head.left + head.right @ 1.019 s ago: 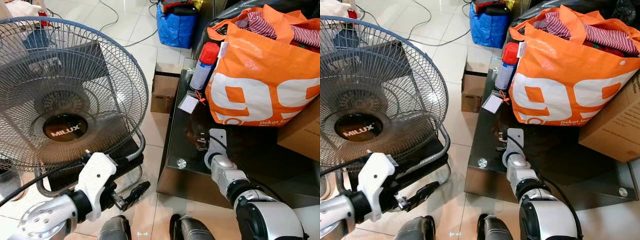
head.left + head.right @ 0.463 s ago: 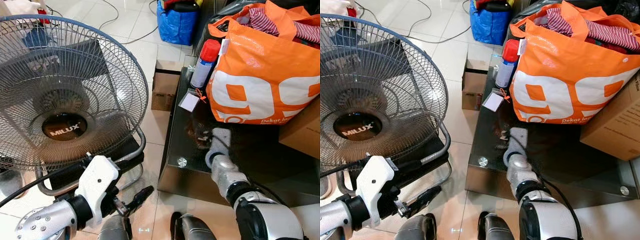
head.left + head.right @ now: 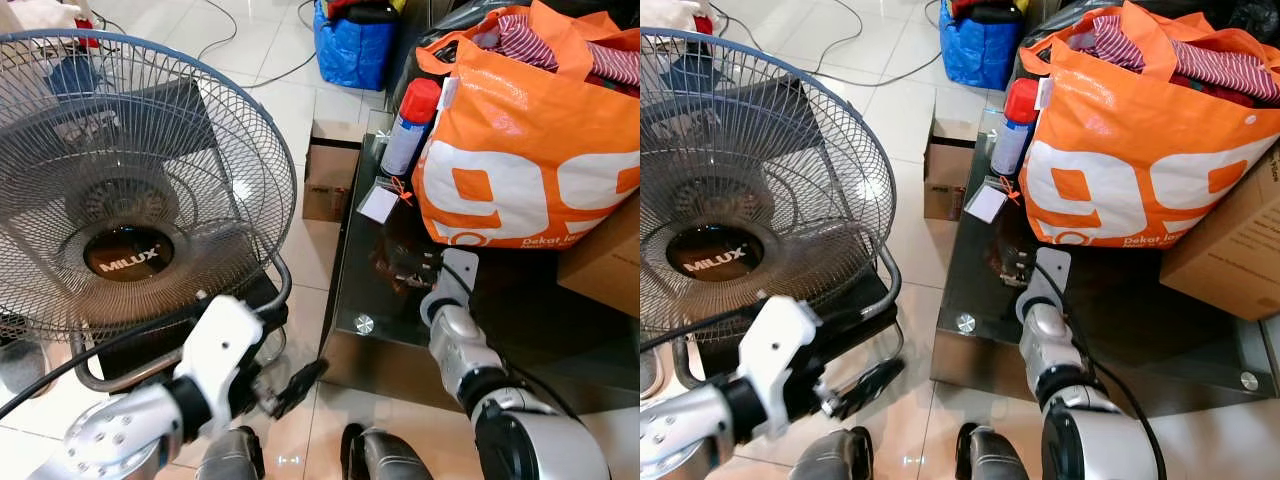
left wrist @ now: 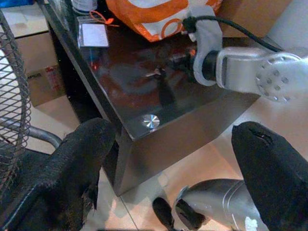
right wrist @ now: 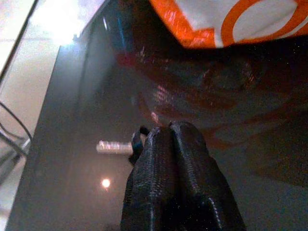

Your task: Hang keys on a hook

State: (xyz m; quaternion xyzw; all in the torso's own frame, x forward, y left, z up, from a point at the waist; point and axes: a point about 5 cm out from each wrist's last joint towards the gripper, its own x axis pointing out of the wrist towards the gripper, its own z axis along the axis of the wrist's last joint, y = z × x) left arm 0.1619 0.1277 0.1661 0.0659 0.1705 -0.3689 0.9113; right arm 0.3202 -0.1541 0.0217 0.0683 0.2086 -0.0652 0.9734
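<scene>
A small bunch of keys (image 5: 114, 147) lies on the dark glass table (image 3: 365, 300), one silver key and a black ring sticking out beside my right fingertips. My right gripper (image 3: 405, 270) rests low on the table top, shut beside the keys; its fingers (image 5: 171, 159) are pressed together. From the left wrist view the keys (image 4: 156, 73) sit just ahead of the right gripper (image 4: 180, 60). My left gripper (image 3: 300, 378) hangs open above the floor tiles near the table's front corner, its black fingers (image 4: 77, 178) wide apart with nothing between them.
A large MILUX fan (image 3: 130, 190) stands on the left. On the table are an orange shopping bag (image 3: 530, 150) of clothes, a red-capped spray can (image 3: 410, 125) and a white tag (image 3: 378, 205). A cardboard box (image 3: 328, 185) and a blue bag (image 3: 355, 50) sit on the floor.
My right gripper has slid a little to the right on the table. My left arm has swung right, toward the table's corner.
</scene>
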